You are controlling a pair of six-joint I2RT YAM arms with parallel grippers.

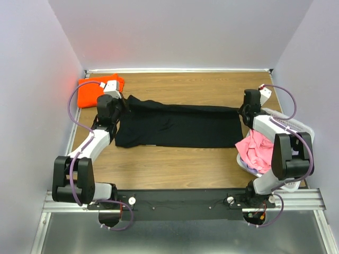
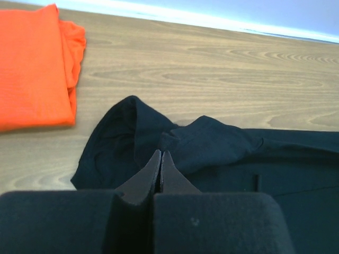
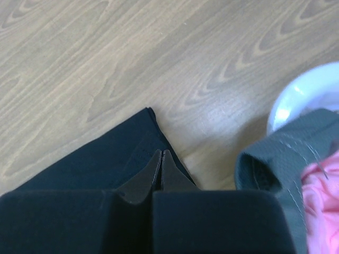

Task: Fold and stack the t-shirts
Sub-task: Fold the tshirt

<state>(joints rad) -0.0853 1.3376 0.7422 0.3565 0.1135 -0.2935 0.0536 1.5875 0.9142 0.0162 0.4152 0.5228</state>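
A black t-shirt (image 1: 175,126) lies spread out flat across the middle of the wooden table. My left gripper (image 1: 114,106) is shut at its left far edge; in the left wrist view the tips (image 2: 160,153) pinch a raised pucker of the black cloth (image 2: 238,153). My right gripper (image 1: 244,114) is shut at the shirt's right far corner; in the right wrist view the tips (image 3: 161,152) sit closed on the black hem (image 3: 106,159). A folded orange t-shirt (image 1: 92,91) lies at the back left and also shows in the left wrist view (image 2: 32,63).
A white basket (image 1: 303,127) stands at the right edge, holding a pink shirt (image 1: 254,149) that spills over its rim. In the right wrist view I see the basket rim (image 3: 302,90), a grey shirt (image 3: 270,159) and the pink shirt (image 3: 323,190). Walls enclose the table.
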